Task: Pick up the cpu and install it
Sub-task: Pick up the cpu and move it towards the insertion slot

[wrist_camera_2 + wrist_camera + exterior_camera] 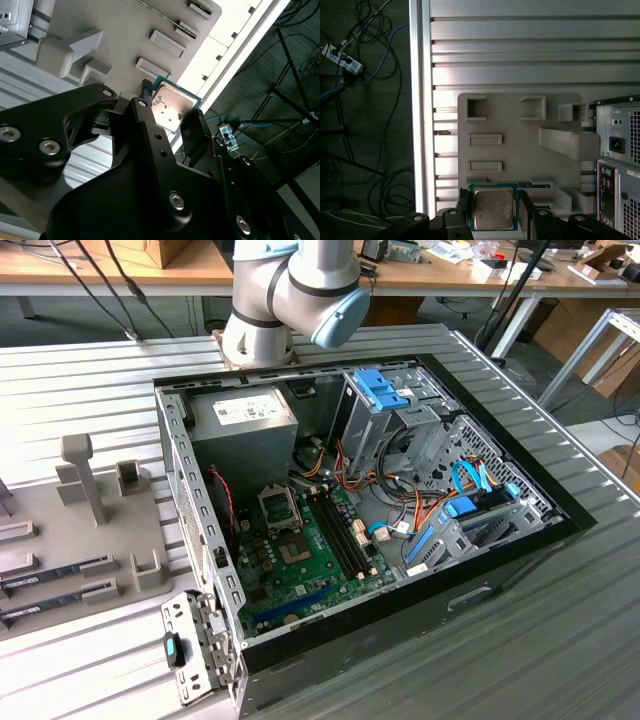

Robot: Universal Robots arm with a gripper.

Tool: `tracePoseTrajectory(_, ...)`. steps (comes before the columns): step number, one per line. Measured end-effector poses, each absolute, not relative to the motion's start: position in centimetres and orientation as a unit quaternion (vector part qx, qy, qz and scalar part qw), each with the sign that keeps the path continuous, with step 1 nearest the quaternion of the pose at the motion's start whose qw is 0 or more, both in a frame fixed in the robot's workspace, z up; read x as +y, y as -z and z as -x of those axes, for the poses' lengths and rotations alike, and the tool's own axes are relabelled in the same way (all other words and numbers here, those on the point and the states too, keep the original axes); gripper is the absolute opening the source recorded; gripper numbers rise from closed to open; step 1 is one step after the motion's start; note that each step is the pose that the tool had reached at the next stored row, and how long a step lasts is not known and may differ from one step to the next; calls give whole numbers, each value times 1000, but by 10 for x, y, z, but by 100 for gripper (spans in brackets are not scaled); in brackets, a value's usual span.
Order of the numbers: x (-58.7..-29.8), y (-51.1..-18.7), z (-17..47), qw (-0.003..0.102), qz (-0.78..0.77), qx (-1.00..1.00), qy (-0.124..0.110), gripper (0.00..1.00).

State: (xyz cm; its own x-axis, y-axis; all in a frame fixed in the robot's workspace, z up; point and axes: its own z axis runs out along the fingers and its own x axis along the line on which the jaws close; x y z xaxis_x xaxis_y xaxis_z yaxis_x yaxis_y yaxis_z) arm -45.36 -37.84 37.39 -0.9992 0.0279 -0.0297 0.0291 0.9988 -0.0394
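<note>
The tool [493, 212] is closed part-way on the cpu [172, 107], one black finger [192, 130] pressed against each of two opposite edges, so the chip sits flat between them with its silvery top facing the cameras and its green rim showing. In both wrist views the held cpu appears over the grey holder tray [520, 145], above the tray's end where narrow slots are cut, and it touches nothing but the fingers. The tray lies on the ribbed metal tabletop [520, 50]. Just beside the tray stands the open computer case [500, 410], with the green motherboard [300, 540] lying inside it, well apart from the chip.
</note>
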Motion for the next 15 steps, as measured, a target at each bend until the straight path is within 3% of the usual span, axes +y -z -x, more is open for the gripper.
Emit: tracePoseTrajectory(15, -378, -383, 454, 15, -14, 1000, 20, 47)
